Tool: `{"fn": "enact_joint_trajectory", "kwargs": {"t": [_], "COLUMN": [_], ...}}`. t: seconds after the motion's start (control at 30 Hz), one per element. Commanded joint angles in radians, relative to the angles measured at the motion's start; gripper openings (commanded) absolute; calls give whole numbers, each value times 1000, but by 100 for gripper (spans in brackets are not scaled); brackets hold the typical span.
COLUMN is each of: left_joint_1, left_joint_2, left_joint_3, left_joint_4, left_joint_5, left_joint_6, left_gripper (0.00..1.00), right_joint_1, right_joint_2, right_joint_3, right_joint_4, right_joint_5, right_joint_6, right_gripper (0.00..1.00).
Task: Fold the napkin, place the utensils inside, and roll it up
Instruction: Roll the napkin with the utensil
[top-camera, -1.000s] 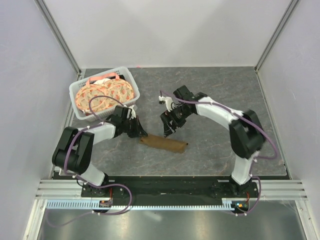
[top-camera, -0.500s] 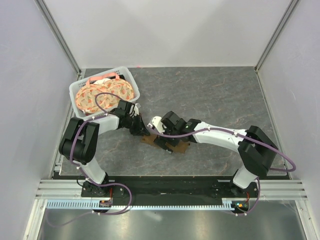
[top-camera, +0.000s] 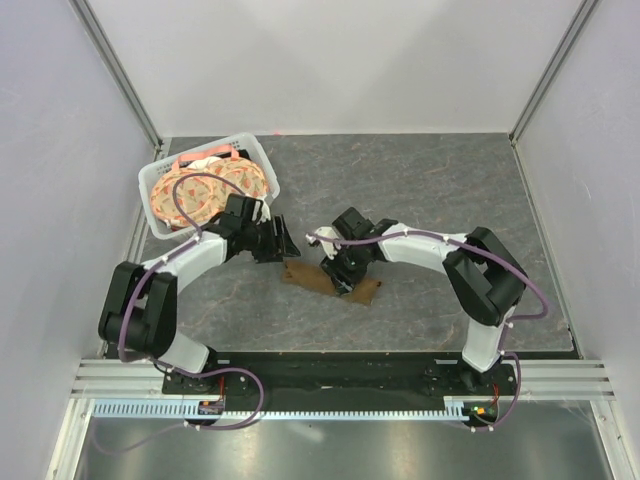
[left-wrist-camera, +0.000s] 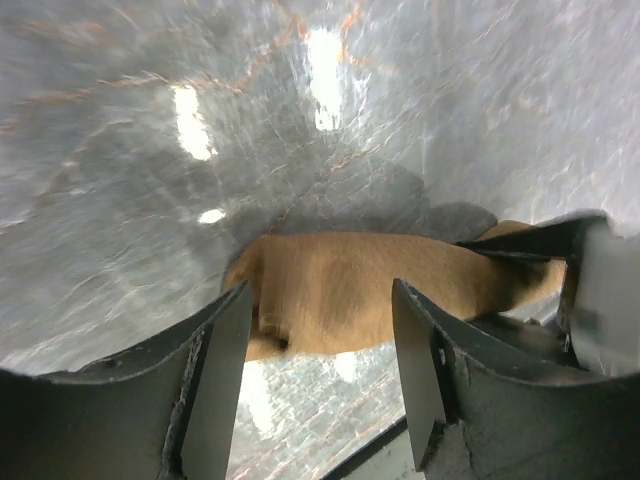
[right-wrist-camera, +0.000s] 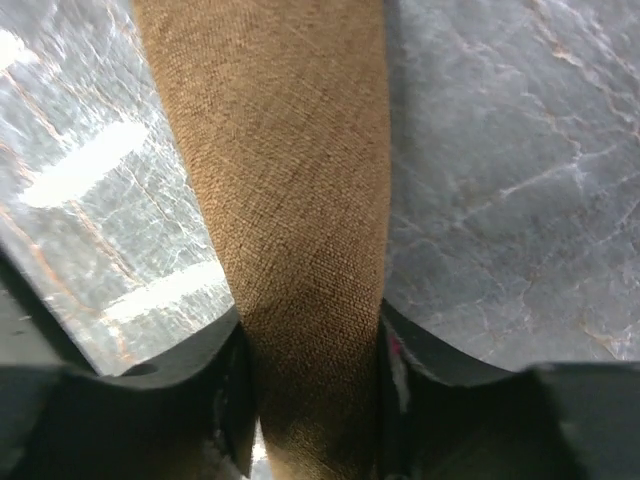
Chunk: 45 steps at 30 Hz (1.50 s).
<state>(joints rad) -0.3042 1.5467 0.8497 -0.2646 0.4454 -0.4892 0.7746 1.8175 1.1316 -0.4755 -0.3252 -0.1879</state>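
Observation:
The napkin (top-camera: 303, 277) lies on the grey table as a brown roll (left-wrist-camera: 340, 295), running left to right. My right gripper (top-camera: 342, 275) sits over the roll's middle. Its jaws press both sides of the cloth (right-wrist-camera: 290, 200), so the right gripper (right-wrist-camera: 310, 400) is shut on the napkin. My left gripper (top-camera: 284, 246) hovers just off the roll's left end, open, with nothing held between its fingers (left-wrist-camera: 225, 340). In the left wrist view the right gripper (left-wrist-camera: 590, 290) shows at the far end of the roll. The utensils are hidden from view.
A white basket (top-camera: 160, 178) holding round orange-patterned plates (top-camera: 215, 188) stands at the back left, close behind my left arm. Bare grey tabletop (top-camera: 440, 180) stretches to the back and right. Upright frame posts stand at the back corners.
My left gripper has opened and drawn back up-left from the roll's left end. My right gripper has closed onto the roll's middle.

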Motion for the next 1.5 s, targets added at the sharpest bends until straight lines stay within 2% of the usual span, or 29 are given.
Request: {"fn": "enact_joint_trajectory", "kwargs": {"t": [0.0, 0.07, 0.17, 0.37, 0.63, 0.83, 0.9, 0.93, 0.97, 1.0, 1.03, 1.07, 1.1, 1.23, 1.3, 1.37, 1.47], "left_joint_1": [0, 0, 2, -1, -3, -9, -10, -10, -10, -12, -12, -12, -10, -10, -10, -10, -9], "left_joint_2": [-117, -167, -224, -208, -129, -27, -2, 19, 27, 33, 45, 52, 56, 85, 113, 142, 165], "left_joint_3": [-37, -75, -144, -213, -238, -238, -235, -233, -229, -222, -215, -196, -187, -126, -78, -32, 11], "left_joint_4": [-9, 16, 106, 246, 401, 479, 492, 492, 490, 469, 452, 430, 391, 285, 227, 157, 99], "left_joint_5": [-164, -191, -136, -25, 27, 102, 125, 130, 131, 121, 112, 102, 86, 82, 91, 104, 124], "left_joint_6": [12, 5, 0, 4, 5, -8, -9, -9, -12, -12, -8, -8, -6, -15, -22, -26, -34], "left_gripper": [66, 66, 67, 67, 66, 55, 43, 37, 22, 15, 6, 2, 2, 2, 2, 2, 2], "right_joint_1": [-70, -109, -149, -208, -235, -241, -239, -241, -241, -242, -241, -241, -241, -233, -197, -154, -48], "right_joint_2": [78, 127, 195, 311, 384, 397, 396, 393, 387, 367, 350, 329, 278, 94, -28, -143, -240], "right_joint_3": [51, 60, 76, 111, 160, 169, 172, 174, 177, 177, 177, 175, 174, 137, 99, 38, -48], "right_joint_4": [-87, -115, -136, -166, -219, -222, -227, -224, -224, -224, -224, -221, -213, -137, -70, -16, 98], "right_joint_5": [-242, -337, -452, -632, -672, -661, -654, -634, -621, -606, -565, -542, -507, -339, -191, 6, 150], "right_joint_6": [24, 22, 22, 2, -31, -27, -21, -16, -10, 5, 14, 24, 48, 113, 125, 128, 128], "right_gripper": [46, 46, 45, 45, 45, 45, 46, 48, 50, 54, 61, 65, 72, 86, 93, 96, 98]}}
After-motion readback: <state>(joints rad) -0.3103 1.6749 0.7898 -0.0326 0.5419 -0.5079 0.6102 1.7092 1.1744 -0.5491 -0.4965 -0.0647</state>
